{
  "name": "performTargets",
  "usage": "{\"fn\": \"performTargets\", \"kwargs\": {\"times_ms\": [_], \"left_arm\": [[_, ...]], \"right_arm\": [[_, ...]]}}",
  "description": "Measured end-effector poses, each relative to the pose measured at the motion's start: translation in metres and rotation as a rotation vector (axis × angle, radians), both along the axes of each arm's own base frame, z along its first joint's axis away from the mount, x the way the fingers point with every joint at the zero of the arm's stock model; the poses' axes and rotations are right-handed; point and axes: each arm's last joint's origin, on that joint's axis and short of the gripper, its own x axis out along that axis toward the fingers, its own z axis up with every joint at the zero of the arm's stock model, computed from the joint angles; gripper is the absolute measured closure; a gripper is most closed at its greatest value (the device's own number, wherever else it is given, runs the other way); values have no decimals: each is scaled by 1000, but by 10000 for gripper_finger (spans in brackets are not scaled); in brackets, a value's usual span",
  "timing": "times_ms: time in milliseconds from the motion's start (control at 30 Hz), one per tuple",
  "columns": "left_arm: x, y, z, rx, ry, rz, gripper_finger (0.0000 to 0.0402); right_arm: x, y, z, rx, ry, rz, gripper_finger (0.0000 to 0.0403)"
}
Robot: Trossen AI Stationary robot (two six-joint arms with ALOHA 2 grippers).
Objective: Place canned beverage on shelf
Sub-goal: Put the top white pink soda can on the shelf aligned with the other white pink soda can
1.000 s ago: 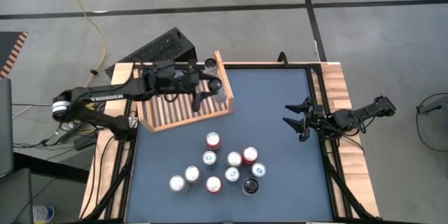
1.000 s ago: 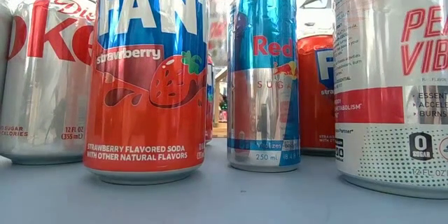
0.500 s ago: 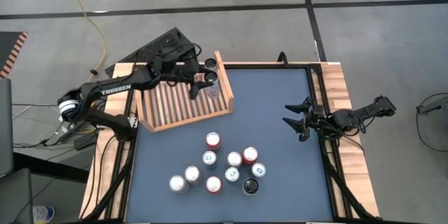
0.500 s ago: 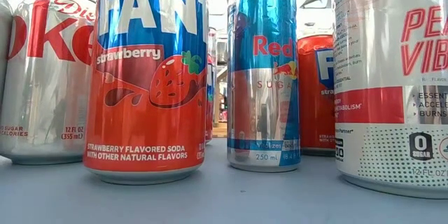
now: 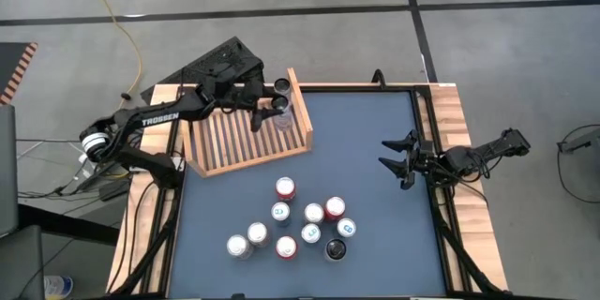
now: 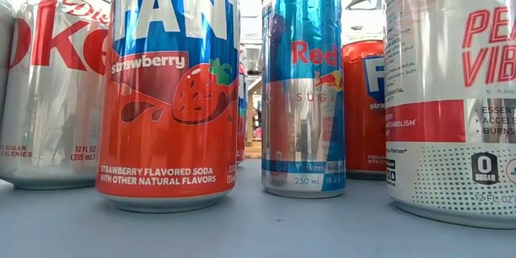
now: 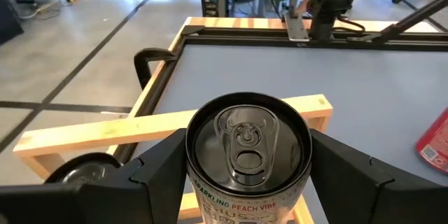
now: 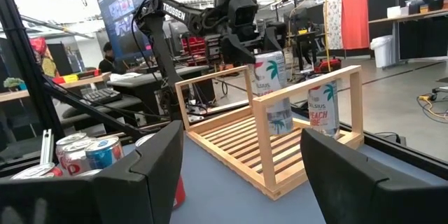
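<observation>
My left gripper is shut on a silver Celsius can over the far right part of the light-wood slatted shelf. The right wrist view shows that can upright inside the shelf. A second Celsius can stands on the slats in the shelf's far right corner. Several more cans stand on the blue mat in the near middle. My right gripper waits open at the table's right edge. My left gripper pinches the can's side wall just below its rim between its two fingers. They reach in almost level from the table's left side. The can stays upright. Its base hangs above the slats.
A black ridged box lies beyond the shelf at the far left. The shelf's raised side boards stand close around the held can. In the low view the table cans fill the picture. Bare blue mat lies right of the shelf.
My left gripper has carried the can toward the table's far edge along the shelf's right side board and has sunk lower, nearer the can in the corner. The can has stayed upright.
</observation>
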Motion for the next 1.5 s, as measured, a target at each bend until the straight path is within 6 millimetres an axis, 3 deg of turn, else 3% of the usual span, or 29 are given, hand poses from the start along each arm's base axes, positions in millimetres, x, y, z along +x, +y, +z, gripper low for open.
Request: {"fn": "performTargets", "kwargs": {"times_ms": [233, 567, 1500], "left_arm": [[-2, 1, -8, 22, -3, 83, 160], [16, 9, -31, -24, 1, 104, 160], [1, 29, -35, 32, 11, 3, 160]], "right_arm": [[0, 0, 0, 0, 0, -3, 128], [0, 0, 0, 0, 2, -4, 128], [0, 0, -1, -2, 7, -7, 128]]}}
